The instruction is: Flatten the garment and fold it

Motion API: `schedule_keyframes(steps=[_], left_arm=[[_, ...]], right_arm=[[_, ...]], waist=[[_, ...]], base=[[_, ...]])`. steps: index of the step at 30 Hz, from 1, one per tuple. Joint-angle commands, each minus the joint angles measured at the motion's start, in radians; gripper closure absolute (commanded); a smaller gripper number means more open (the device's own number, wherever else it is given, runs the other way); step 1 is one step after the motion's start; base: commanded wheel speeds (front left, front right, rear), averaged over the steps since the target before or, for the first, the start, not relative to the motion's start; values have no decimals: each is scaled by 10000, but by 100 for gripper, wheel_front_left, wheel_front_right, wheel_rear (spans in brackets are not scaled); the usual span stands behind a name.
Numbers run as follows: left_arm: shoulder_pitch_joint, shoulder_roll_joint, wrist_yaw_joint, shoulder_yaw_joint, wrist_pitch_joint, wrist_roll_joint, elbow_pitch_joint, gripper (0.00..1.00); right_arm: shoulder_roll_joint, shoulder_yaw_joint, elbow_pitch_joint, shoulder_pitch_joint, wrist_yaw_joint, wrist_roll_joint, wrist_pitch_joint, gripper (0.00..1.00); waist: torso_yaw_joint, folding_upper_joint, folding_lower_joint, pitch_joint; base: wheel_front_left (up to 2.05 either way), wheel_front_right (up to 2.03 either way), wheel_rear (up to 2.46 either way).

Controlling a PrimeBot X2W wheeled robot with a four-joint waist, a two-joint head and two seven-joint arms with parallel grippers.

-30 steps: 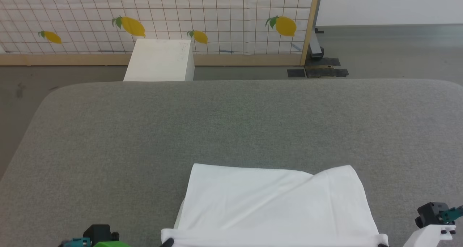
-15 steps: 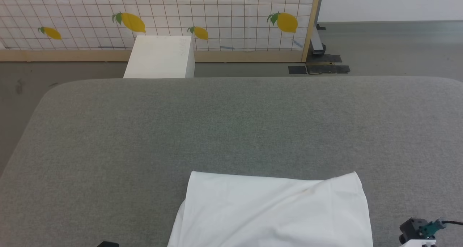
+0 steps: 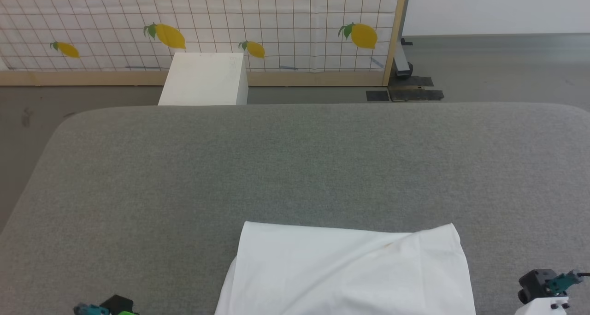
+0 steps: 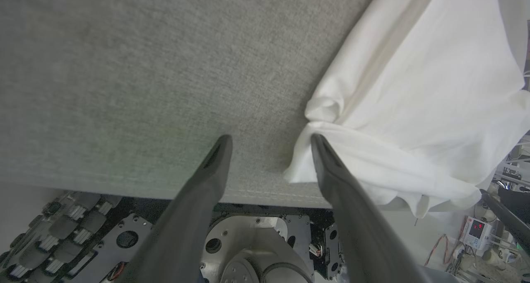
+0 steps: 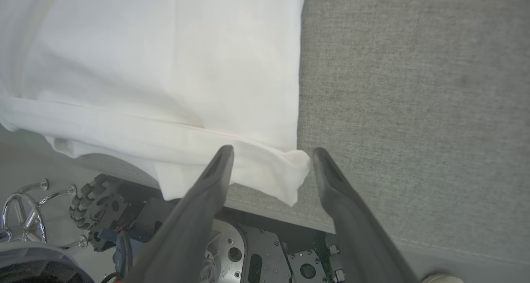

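The white garment (image 3: 345, 269) lies folded as a rough rectangle at the near edge of the grey table (image 3: 295, 167), and its near hem hangs over the edge. No patch or dark stitching shows. My left gripper (image 4: 271, 144) is open over bare table. The garment's bunched left corner (image 4: 327, 109) lies below the fingertip (image 4: 316, 144) on the right side of the left wrist view. My right gripper (image 5: 271, 152) is open too, and the garment's right corner (image 5: 290, 167) lies below, between its fingers, over the table edge. Neither gripper holds any cloth.
A rigid white box (image 3: 203, 77) stands on the floor beyond the table's far edge, before a lemon-print screen (image 3: 198, 24). Below the near edge the robot's base and wheels (image 5: 95, 200) show. The table beyond and beside the garment is bare grey fabric.
A second ago dark fingertips sat at both near corners with the hem stretched between them. Now both grippers stand open and off the cloth, and the hem has dropped. The head camera shifted slightly.
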Motion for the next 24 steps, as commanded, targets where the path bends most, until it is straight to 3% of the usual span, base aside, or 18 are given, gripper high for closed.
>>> schedule_keyframes(steps=[1,6,12,18,24], left_arm=[[-115,172,148,98,69,123,-241,0],[-333,358,378,492,-233,280,-1284,0],[-1109,191,-724,1087,-2589,837,-1981,0],[-1856,180,-1846,956,-5525,2508,-1767,0],[-2363,-188,-2225,751,-8405,3981,-1404,0]], right_arm=[[-104,-166,-289,244,-15,204,172,0],[-132,-1097,-1255,171,-15,673,442,0],[-267,-1377,-1165,-558,-15,542,471,0],[-727,-506,-503,-1428,-15,682,7,0],[-1409,610,498,-2021,-15,1099,-742,0]], waist=[[28,89,1,-72],[19,89,1,-189],[-13,89,1,-126],[94,89,1,364],[285,89,1,964]], base=[[0,0,0],[0,0,0],[0,0,0],[0,0,0],[0,0,0]])
